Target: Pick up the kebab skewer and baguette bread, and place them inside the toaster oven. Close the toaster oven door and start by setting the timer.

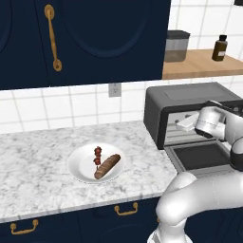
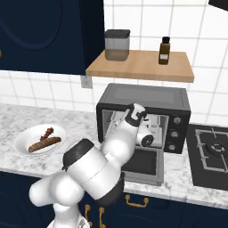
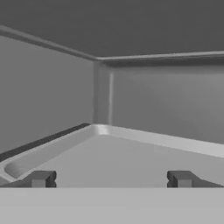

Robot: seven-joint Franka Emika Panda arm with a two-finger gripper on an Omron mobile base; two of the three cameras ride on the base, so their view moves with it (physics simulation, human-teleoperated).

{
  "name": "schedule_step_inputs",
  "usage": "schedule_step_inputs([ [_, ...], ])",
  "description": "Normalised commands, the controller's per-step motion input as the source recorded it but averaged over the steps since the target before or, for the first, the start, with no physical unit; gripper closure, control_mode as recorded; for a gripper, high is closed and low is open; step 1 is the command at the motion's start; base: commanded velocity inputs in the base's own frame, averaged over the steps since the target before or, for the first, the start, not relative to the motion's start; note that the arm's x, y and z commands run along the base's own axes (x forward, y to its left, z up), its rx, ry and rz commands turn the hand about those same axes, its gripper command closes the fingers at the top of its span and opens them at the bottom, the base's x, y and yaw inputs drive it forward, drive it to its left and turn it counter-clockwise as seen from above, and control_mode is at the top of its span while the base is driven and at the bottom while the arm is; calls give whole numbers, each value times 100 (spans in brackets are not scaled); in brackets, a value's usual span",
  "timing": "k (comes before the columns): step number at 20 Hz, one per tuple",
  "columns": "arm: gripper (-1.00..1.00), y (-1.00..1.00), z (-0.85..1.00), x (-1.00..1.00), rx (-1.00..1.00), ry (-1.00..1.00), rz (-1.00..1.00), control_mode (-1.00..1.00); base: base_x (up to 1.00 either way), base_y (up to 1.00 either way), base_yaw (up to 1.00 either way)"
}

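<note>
Cabinet fronts (image 1: 71,223): lower edge of the left base view; navy doors with brass pulls, nearest the camera.
Counter (image 1: 38,161): marbled white slab across the middle left of the left base view; it carries the plate and the oven.
White plate (image 1: 78,172): centre left of the left base view, well apart from the oven; it keeps both foods together, within reach.
Kebab skewer (image 1: 97,155): lies on the plate, upper middle, just beside the bread; not yet lifted.
Baguette bread (image 1: 107,166): lies slantwise on the plate, right of the skewer; not yet lifted.
Toaster oven door (image 1: 201,156): right middle of the left base view; dropped flat, so the cavity stands open for loading.
Gripper (image 3: 111,179): tips at the lower edge of the hand view, spread wide with nothing between them; the hand reaches into the oven mouth, above the tray.
Tray (image 3: 131,153): pale floor of the cavity, lower half of the hand view, bare where it shows.
Toaster oven (image 2: 142,95): dark box at the centre of the right base view, knobs on its right side.
Shelf (image 2: 140,67): upper middle of the right base view, farthest back; holds a canister (image 2: 117,44) and a brown bottle (image 2: 164,50).
Stage, as judged: both foods await pickup; closing and timer follow.
</note>
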Motion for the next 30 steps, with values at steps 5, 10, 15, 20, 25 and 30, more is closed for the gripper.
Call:
schedule_step_inputs([
  [5,-100,-13,-81,-14,-9,26,0,-100,0,0,0],
  [10,-100,-6,-99,-92,-8,17,0,-100,0,0,0],
  [15,-100,0,-87,-100,-12,16,-1,-100,0,0,0],
  [20,-100,0,-52,-100,-14,24,-3,-100,0,0,0],
  [25,-100,0,-23,-99,-12,32,-1,-100,0,0,0],
  [30,-100,18,95,-78,0,6,0,-100,0,0,0],
])
